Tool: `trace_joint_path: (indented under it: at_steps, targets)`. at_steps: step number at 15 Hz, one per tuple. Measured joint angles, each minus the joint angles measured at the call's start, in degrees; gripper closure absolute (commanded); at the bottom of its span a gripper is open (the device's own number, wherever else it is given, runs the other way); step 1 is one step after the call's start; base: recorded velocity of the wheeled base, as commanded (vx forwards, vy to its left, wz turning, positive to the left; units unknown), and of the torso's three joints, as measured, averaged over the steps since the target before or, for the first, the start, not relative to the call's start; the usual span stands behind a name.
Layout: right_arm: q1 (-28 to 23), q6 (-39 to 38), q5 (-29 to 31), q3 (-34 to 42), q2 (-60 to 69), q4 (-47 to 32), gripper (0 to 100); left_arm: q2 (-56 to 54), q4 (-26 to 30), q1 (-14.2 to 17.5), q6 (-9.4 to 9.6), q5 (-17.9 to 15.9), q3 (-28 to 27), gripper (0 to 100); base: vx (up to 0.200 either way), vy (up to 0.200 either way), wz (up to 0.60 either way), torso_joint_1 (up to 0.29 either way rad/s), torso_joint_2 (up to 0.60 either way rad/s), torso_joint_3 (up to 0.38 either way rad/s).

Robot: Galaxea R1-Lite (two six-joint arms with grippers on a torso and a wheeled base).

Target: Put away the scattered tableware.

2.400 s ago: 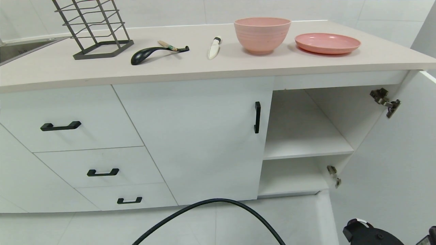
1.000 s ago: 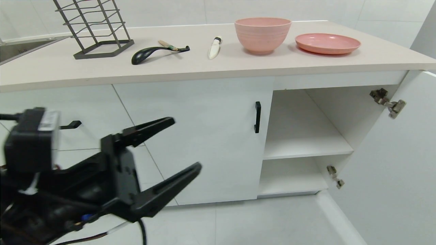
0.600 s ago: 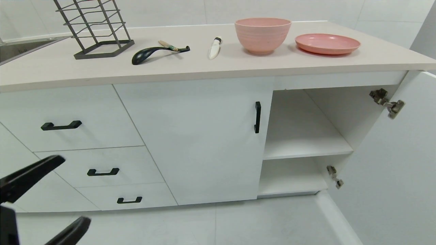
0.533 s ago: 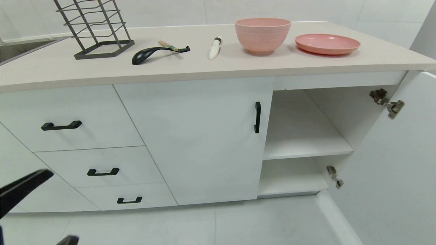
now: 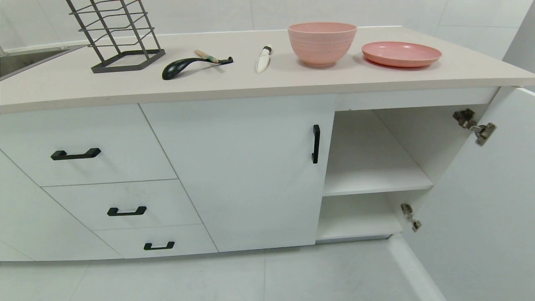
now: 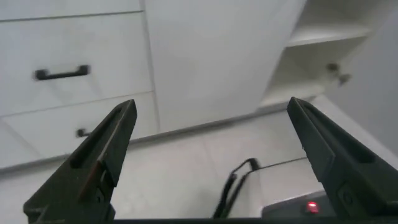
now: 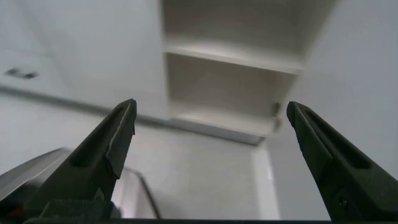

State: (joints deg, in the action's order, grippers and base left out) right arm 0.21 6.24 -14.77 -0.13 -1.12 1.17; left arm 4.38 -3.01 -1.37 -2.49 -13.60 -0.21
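On the beige countertop point(image 5: 62, 90) lie a pink bowl point(image 5: 322, 43), a pink plate point(image 5: 401, 53), a white knife point(image 5: 263, 59), a black spoon point(image 5: 188, 66) and a small wooden-handled utensil point(image 5: 205, 55) crossing the spoon's handle. My left gripper point(image 6: 211, 109) hangs open before the white drawers point(image 6: 68, 93), with nothing between its fingers. My right gripper point(image 7: 210, 111) is open too, facing the open cabinet's shelves point(image 7: 230, 59).
A black wire rack point(image 5: 119, 35) stands at the counter's back left beside a sink point(image 5: 25, 60). The right cabinet door point(image 5: 489, 188) is swung wide open, showing two bare shelves point(image 5: 368, 167). The middle door point(image 5: 250, 167) and three drawers point(image 5: 92, 167) are closed.
The open left gripper, raised in front of the drawers a second ago, has moved left out of the head view. The tableware has not moved.
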Motion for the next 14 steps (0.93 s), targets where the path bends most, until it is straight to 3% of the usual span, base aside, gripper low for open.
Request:
trace_joint_path:
  at_steps: [1,3,4,5,8,9,11,14]
  targets:
    - [-0.21,-0.17,3.39,0.02,0.38,0.33,0,-1.54,0.33,0.63,2.54,1.43,0.00,0,0.000,0.000,0.00,0.000,0.00,0.000]
    - [-0.32,-0.69,7.28,0.02,0.77,0.63,0,-3.34,0.96,1.27,7.02,8.11,0.07,0,0.000,0.000,0.00,0.000,0.00,0.000]
    - [-0.37,-0.77,7.42,0.02,0.85,0.74,0,-3.83,1.60,1.37,6.97,13.53,0.13,0,0.000,0.000,0.00,0.000,0.00,0.000]
    - [-0.37,-0.80,7.47,0.02,0.94,0.77,0,-4.16,2.35,1.41,6.12,15.46,0.18,0,0.000,0.000,0.00,0.000,0.00,0.000]
    - [-0.37,-0.83,8.59,0.06,1.02,0.60,0,-4.49,2.99,1.48,3.72,15.27,0.21,0,0.000,0.000,0.00,0.000,0.00,0.000]
    - [-0.41,-1.07,11.39,0.06,1.05,-0.51,0,-4.53,2.99,1.46,2.73,15.27,0.21,0,0.000,0.000,0.00,0.000,0.00,0.000]
    - [-0.39,-4.90,13.41,0.06,1.07,-0.88,0,-4.58,3.01,1.48,1.10,15.30,0.21,0,0.000,0.000,0.00,0.000,0.00,0.000]
    - [-0.37,-6.40,13.76,0.13,1.10,-1.06,0,-4.58,2.99,1.50,0.94,15.32,0.21,0,0.000,0.000,0.00,0.000,0.00,0.000]
